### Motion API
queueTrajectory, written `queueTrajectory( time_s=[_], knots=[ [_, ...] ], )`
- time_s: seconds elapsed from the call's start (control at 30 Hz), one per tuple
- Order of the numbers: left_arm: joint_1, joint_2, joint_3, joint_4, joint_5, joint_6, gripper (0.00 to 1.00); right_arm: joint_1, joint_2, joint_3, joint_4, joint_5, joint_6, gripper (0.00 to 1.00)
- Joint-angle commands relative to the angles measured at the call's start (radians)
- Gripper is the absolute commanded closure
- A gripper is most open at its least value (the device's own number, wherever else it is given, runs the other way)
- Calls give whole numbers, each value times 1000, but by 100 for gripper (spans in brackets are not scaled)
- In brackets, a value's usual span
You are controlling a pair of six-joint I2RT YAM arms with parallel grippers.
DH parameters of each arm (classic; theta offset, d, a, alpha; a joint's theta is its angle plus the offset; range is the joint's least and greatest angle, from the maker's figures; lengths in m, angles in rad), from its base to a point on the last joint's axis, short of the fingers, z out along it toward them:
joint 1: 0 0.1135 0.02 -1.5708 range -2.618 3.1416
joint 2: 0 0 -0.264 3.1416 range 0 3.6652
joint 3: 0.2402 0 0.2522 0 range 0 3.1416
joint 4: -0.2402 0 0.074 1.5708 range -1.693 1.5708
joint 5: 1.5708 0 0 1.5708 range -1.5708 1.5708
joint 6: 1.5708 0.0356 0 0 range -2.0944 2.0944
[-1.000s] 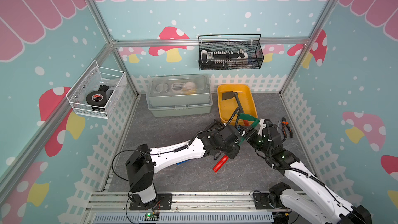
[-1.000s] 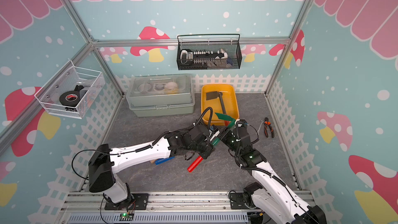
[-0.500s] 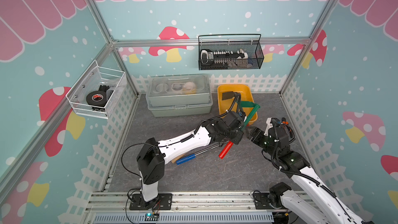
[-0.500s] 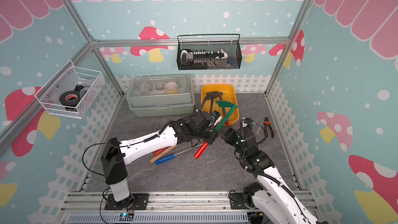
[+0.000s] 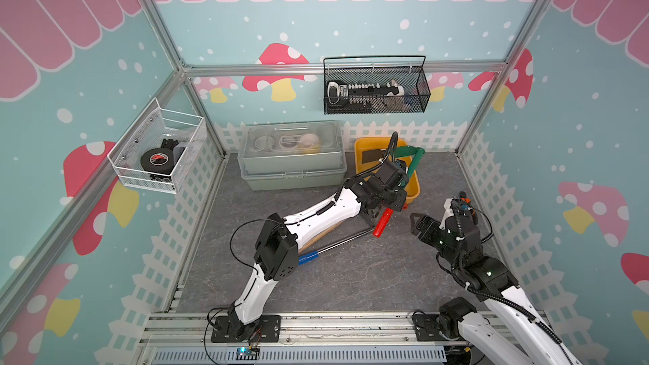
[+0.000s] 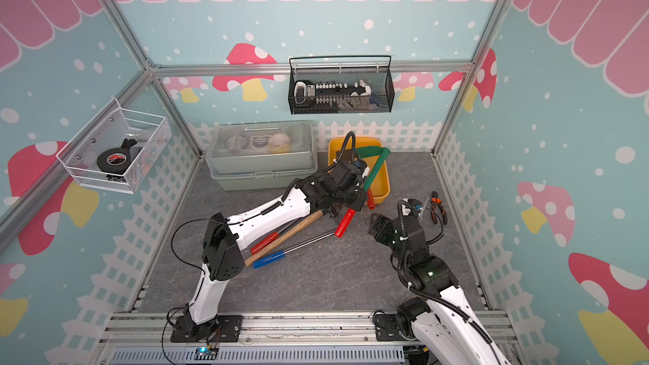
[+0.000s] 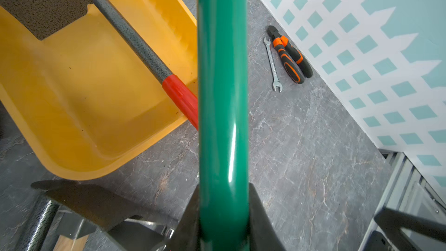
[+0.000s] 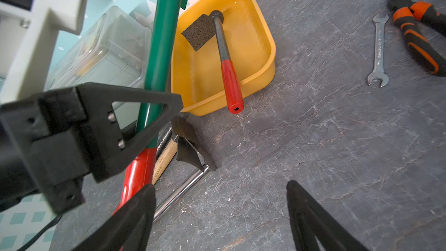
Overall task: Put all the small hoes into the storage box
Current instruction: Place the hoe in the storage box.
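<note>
my left claw (image 5: 398, 196) is pinching the small hoe (image 5: 413, 159) where its glossy green shaft meets the red grip; in the left wrist view my black fingers (image 7: 259, 216) press the shaft from both sides at the bottom centre of the frame, and it runs straight up the middle; the hoe is all green above the pinch, with a flat green head turned sideways off the top end, and a bright red grip slanting down to the lower left below my claw; in both top views it hangs tilted in the air right of centre, its shaft crossing the right rim of the storage box (image 5: 359, 145), head toward the white fence; whether it touches the box i cannot tell; the box is a shallow yellow tray with rounded corners, just right of the grey-green case (image 5: 291, 173); a dark hoe (image 8: 224, 44) with a speckled blade and shaft lies inside it, its red grip sticking out over the near rim; my right claw (image 8: 218, 188) is spread wide with nothing between the fingers, high over the grey floor (image 8: 337, 153), near the box's lower right corner; a spanner (image 8: 379, 49) and orange-handled pliers (image 8: 417, 37) lie at the upper right of the right wrist view.
</note>
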Motion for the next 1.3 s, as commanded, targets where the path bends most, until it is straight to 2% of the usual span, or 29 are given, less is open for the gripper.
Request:
queueTrajectory(
  time_s=[0.0,0.43,0.73,0.97,1.27],
  knots=[
    [33,23,95,32,-9,-54,100,-5,-20,9,-58,37,-27,16],
    [115,184,278,33,38,-129,100,-5,7,53,-78,42,-62,15],
    [160,261,348,31,61,-157,100,-5,17,38,-61,38,-60,15],
    [177,316,407,34,27,-191,100,-5,24,33,-59,40,-65,15],
    [219,381,440,79,71,-277,100,-5,20,24,-59,42,-65,15]
  ],
)
